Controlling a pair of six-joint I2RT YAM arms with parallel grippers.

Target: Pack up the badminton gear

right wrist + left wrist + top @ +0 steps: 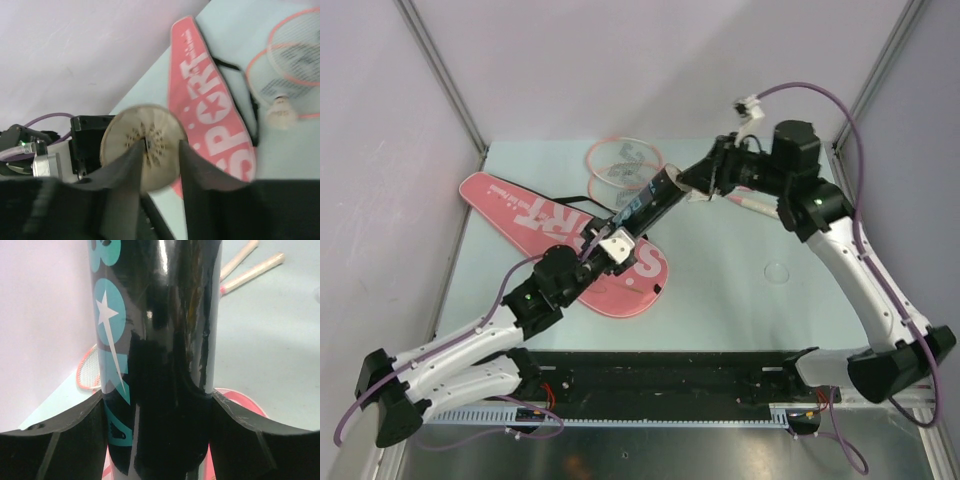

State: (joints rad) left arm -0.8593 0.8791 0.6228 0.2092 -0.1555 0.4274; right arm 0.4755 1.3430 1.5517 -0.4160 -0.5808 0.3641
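My left gripper (605, 250) is shut on the dark tube (645, 205) near its lower end and holds it slanted above the pink bag (515, 205). In the left wrist view the tube (160, 340), with teal lettering, fills the gap between the fingers. My right gripper (698, 185) is at the tube's upper mouth. In the right wrist view its jaws (160, 145) stand apart in front of a shuttlecock (155, 125) seated in that mouth. Another shuttlecock (281, 107) lies on the two pink rackets (625, 160).
The racket handles (752, 200) lie under the right wrist, pointing right. The bag's black strap (578, 200) trails beside the racket heads. Metal frame posts (440, 70) stand at the table's back corners. The arm bases sit on a black rail (660, 375) at the near edge.
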